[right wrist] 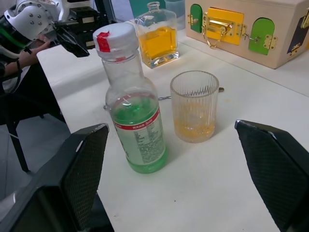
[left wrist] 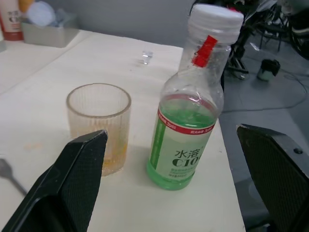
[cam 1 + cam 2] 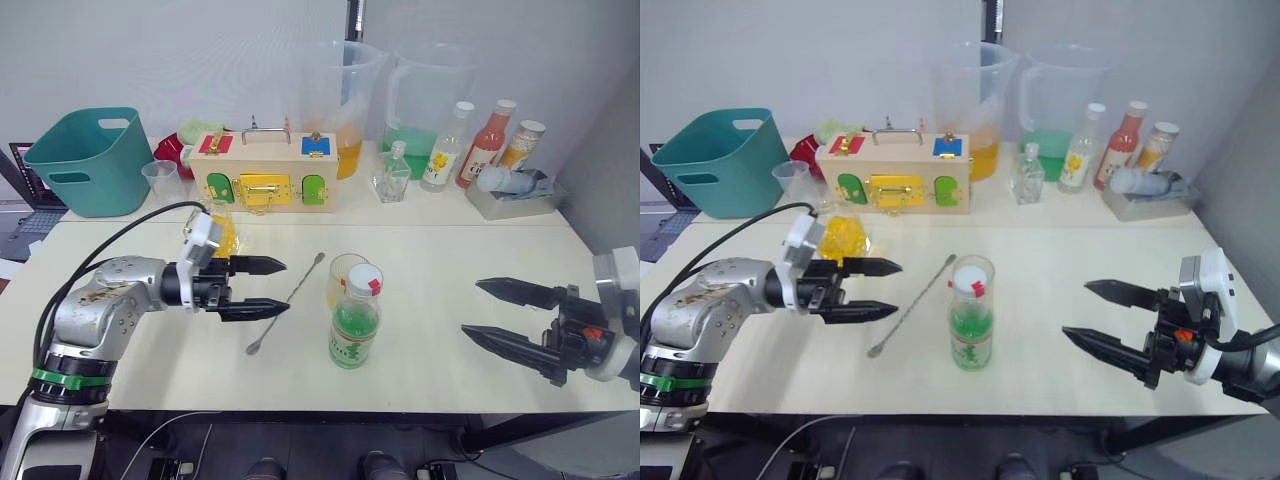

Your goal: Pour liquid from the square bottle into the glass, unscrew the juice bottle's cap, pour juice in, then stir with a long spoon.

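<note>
Juice bottle (image 3: 355, 322) fronting glass (image 1: 194, 106) (long spoon (image 3: 286, 302) beside), wooden box (image 3: 264, 171) behind.

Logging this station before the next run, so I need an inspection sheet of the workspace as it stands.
Surface: pale table, a little yellow liquid spilt near the glass.
Job's things: glass holds a little yellow liquid; juice bottle beside it, cap on; square bottle unstoppered; long spoon lying flat.
Clutter: wooden latch box, teal tub, two jugs, bottles at the back.
Grippers: left pincer open, empty; right pincer open, empty.
Cables: black cable along left arm.
Surroundings: grey wall.
</note>
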`<action>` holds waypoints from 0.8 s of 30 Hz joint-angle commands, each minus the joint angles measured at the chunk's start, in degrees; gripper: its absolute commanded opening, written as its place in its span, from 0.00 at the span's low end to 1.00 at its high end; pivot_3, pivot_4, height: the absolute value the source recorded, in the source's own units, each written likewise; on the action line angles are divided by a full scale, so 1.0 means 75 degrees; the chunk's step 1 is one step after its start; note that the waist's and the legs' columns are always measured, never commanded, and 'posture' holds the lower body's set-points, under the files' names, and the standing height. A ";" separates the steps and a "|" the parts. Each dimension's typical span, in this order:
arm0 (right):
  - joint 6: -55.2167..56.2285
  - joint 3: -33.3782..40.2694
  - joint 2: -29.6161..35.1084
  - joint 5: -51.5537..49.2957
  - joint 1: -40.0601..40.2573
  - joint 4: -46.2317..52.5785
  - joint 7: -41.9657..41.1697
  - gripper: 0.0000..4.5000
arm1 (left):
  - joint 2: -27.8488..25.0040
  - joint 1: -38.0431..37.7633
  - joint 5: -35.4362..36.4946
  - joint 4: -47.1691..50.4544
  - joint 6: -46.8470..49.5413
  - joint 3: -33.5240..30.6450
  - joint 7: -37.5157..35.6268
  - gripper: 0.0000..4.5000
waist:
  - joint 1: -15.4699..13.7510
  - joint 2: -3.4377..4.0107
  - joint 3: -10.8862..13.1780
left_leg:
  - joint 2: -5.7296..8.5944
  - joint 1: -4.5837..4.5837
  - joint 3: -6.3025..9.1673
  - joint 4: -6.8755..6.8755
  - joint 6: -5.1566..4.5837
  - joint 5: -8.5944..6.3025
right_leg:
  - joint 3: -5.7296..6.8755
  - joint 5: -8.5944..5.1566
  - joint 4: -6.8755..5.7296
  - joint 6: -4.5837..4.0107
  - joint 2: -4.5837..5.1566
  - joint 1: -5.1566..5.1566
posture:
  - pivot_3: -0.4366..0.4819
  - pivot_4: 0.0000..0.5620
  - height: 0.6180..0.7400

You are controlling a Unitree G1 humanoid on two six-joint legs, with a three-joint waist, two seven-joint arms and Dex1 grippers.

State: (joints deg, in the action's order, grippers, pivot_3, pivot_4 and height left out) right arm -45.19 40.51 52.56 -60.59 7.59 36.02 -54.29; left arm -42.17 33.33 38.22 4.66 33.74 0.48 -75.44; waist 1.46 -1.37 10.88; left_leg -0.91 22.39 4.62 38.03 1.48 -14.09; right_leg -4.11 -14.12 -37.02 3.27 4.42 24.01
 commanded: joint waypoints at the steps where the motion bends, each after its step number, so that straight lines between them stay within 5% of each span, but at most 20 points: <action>1: 0.0111 0.0723 0.0054 -0.0096 0.0455 0.0556 -0.0034 0.99 | 0.0299 0.0459 -0.0028 0.0430 -0.0081 0.0250 0.0048 1.00 | -0.0041 0.0000 0.0000 | 0.0000 0.0000 -0.0001 0.0001 0.0000 0.0000 | 0.0000 0.0000 0.0002 0.0000 0.0000 0.0000 | 0.48 0.27 1.00; 10: 0.0319 0.1352 -0.0057 0.0203 0.1456 0.1076 0.0009 0.99 | 0.1686 0.0950 -0.0441 0.0290 -0.0192 0.1166 0.0511 1.00 | -0.0060 -0.0002 -0.0002 | 0.0001 -0.0009 -0.0004 0.0005 0.0000 0.0000 | -0.0005 -0.0002 0.0004 0.0003 -0.0002 -0.0014 | 0.48 0.27 1.00; 19: 0.0493 0.1596 -0.0437 0.0114 0.2165 0.1599 0.0305 0.99 | 0.2356 0.1007 -0.0649 0.0260 -0.0152 0.1405 0.0853 1.00 | -0.0082 -0.0003 -0.0002 | 0.0004 -0.0009 -0.0002 0.0010 0.0000 0.0000 | -0.0007 -0.0003 0.0008 0.0005 0.0000 -0.0023 | 0.48 0.27 1.00; 24: 0.0626 0.1595 -0.0438 0.0148 0.2312 0.1623 0.0379 1.00 | 0.2456 0.0956 -0.0694 0.0275 -0.0211 0.1460 0.0882 0.69 | -0.0078 -0.0002 -0.0002 | 0.0004 -0.0014 -0.0002 0.0010 0.0000 0.0000 | -0.0007 -0.0004 0.0008 0.0006 -0.0001 -0.0027 | 0.48 0.27 1.00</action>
State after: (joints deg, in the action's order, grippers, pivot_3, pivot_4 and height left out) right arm -41.84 50.31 49.06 -58.89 25.12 46.91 -51.74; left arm -24.24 39.87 32.90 5.67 32.79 11.54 -68.93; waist 0.88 -1.38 10.87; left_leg -0.88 22.27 4.60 38.11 1.48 -14.09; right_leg -4.16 -14.15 -36.94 3.32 4.41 23.76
